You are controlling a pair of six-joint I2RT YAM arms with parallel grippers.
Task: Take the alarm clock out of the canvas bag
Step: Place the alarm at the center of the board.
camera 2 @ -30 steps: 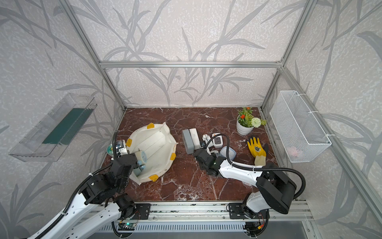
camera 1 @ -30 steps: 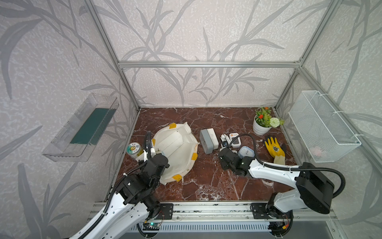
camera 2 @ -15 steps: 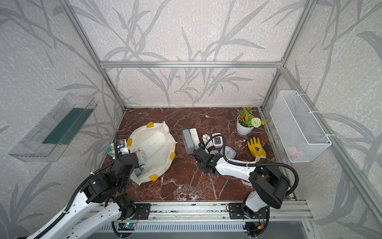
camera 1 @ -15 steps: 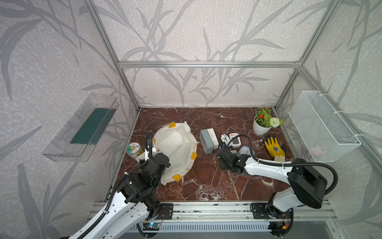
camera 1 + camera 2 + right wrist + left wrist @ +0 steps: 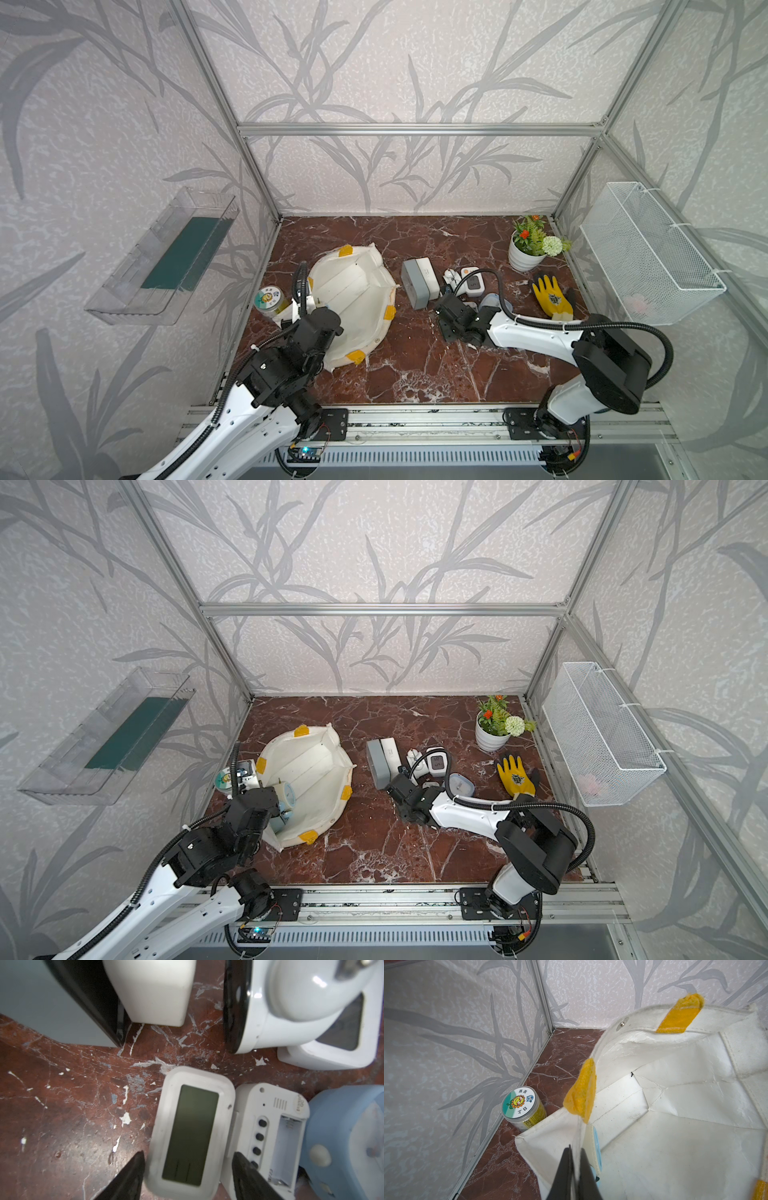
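the canvas bag (image 5: 359, 291) lies open-mouthed on the red marble table (image 5: 415, 370), left of centre in both top views. the left gripper (image 5: 575, 1150) is at the bag's lower-left rim as a top view frames it. the left wrist view shows its two dark fingers (image 5: 564, 1167) pressed together with the cream fabric of the rim pinched between them, so the claw is closed on the bag. just past that pinched edge, inside the bag, a round alarm clock (image 5: 286, 794) with a cream rim and pale blue face leans against the inner wall, close beside the left fingers. a jar with a sunflower lid (image 5: 270, 298) stands outside the bag, touching its left side.

the right gripper (image 5: 189, 1153) is near the middle of the top views, well apart from the bag. its jaws stand apart, one on each side of a white digital clock (image 5: 191, 1130) that lies flat on the table with its blank screen up. each finger (image 5: 133, 1174) is just beside the clock's edge, and no firm clamp shows. a second white clock (image 5: 270, 1126), back up with an empty battery bay, touches it on one side, with a pale blue clock (image 5: 342, 1136) beyond. a grey and white box (image 5: 417, 280) lies between this group and the bag.
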